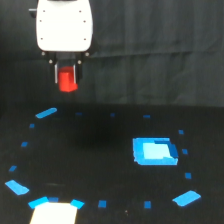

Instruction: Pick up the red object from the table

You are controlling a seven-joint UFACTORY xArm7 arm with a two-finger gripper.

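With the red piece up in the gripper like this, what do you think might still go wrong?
The red object sits low between the fingers of the gripper, its bottom poking below them, so it might slip out. If dropped, the short block could tumble across the table toward the blue square piece.

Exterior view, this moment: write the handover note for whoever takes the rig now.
Gripper: shut on the small bright red block, fingers on either side of it.
Red block: held up off the wide black matte table, toward the exterior view's upper left.
Flat blue square piece: lies on the table at the exterior view's right, untouched.
Done: pick and lift.
Left: nothing but keeping the hold.
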